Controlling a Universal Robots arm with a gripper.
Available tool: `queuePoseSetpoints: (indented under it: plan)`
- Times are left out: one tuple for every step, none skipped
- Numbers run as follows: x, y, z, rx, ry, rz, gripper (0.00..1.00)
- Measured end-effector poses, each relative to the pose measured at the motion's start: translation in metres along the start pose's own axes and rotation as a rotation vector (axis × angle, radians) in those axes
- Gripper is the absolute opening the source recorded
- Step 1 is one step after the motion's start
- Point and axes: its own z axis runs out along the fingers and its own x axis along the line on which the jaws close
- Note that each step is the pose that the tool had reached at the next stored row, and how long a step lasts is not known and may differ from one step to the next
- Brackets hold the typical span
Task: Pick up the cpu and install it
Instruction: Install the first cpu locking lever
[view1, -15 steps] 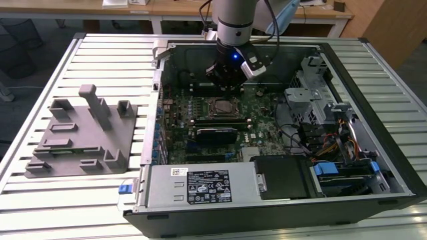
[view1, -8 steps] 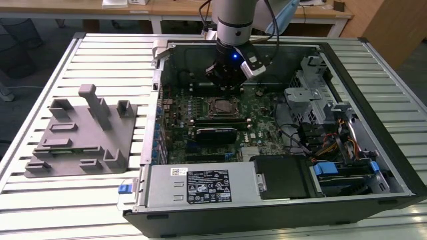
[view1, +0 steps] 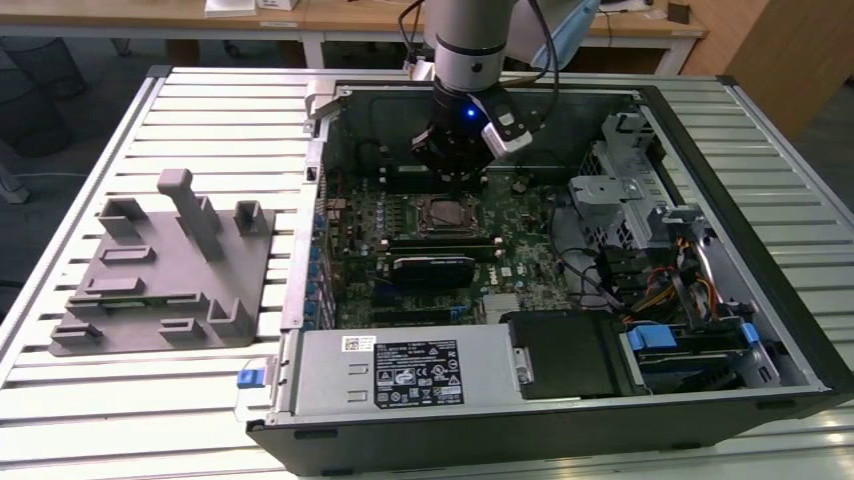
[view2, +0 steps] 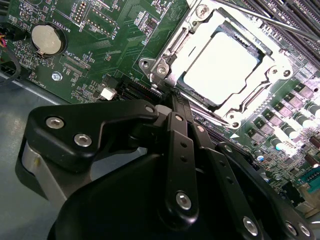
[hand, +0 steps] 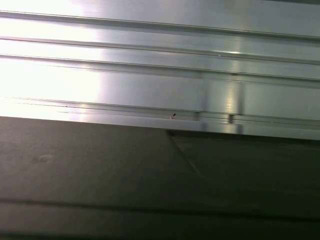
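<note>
Chip: we see the cpu (view2: 222, 67) seated flat inside the socket frame (view2: 165, 55), held square by it | Claw: gripper (view2: 172, 107) hangs just beside, fingers pressed together, holding nothing.

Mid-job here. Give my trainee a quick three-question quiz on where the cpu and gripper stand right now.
1. True or false: the cpu lies inside the socket frame on the motherboard.
2. In the exterior view, where is the gripper: A) over the grey tray, B) inside the computer case above the socket?
3. Fill in: the round coin cell sits on the ____.

Key: 1 true; 2 B; 3 motherboard.
</note>
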Motion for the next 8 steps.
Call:
queuePoseSetpoints:
  plan:
    - [0.0000, 0.0000, 0.0000, 0.0000, 0.0000, 0.000, 0.11]
    - [0.0000, 0.0000, 0.0000, 0.0000, 0.0000, 0.000, 0.11]
    - [0.0000, 0.0000, 0.0000, 0.0000, 0.0000, 0.000, 0.11]
    - [0.0000, 0.0000, -0.0008, -0.0002, 0.0000, 0.000, 0.11]
    - [-0.0001, 0.0000, -0.0030, -0.0005, -0.0003, 0.000, 0.11]
    - [-0.0001, 0.0000, -0.0054, -0.0006, -0.0002, 0.000, 0.11]
    - [-0.0001, -0.0001, -0.0068, -0.0006, -0.0001, 0.000, 0.11]
    - [-0.0001, 0.0002, -0.0070, -0.0004, 0.0000, 0.000, 0.11]
